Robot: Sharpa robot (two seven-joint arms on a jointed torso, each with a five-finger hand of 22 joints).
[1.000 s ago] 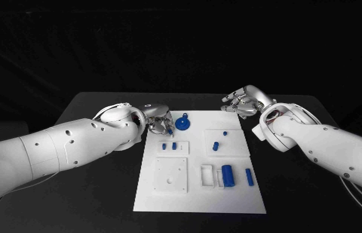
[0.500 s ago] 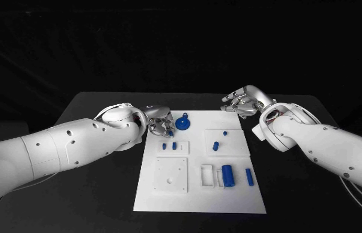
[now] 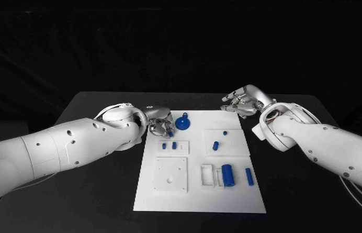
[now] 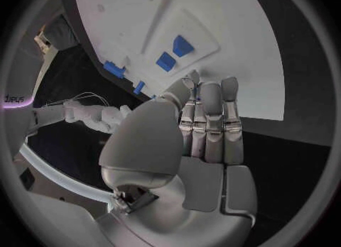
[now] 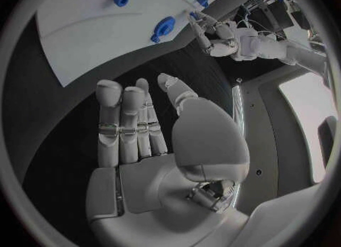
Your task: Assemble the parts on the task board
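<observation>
The white task board [image 3: 198, 199] lies in the middle of the table. At its far end stands a round blue knob [image 3: 183, 122]. Two small blue pegs [image 3: 169, 145] sit in a small plate, and two more blue pieces [image 3: 216, 145] lie on a square plate. A thick blue cylinder [image 3: 227, 175] and a slim blue bar [image 3: 249, 176] lie near the front right. My left hand [image 3: 158, 125] hovers at the board's far left edge, beside the knob, and pinches a small blue peg [image 3: 170, 133] at its fingertips. My right hand [image 3: 242, 103] hangs open over the far right corner, holding nothing.
A white square plate [image 3: 171, 174] with holes and a narrow white frame [image 3: 206, 174] sit on the board's near half. Black table [image 3: 90, 201] surrounds the board on all sides.
My left hand has shifted very slightly at the board's far left edge, still pinching the peg. The right hand has not moved.
</observation>
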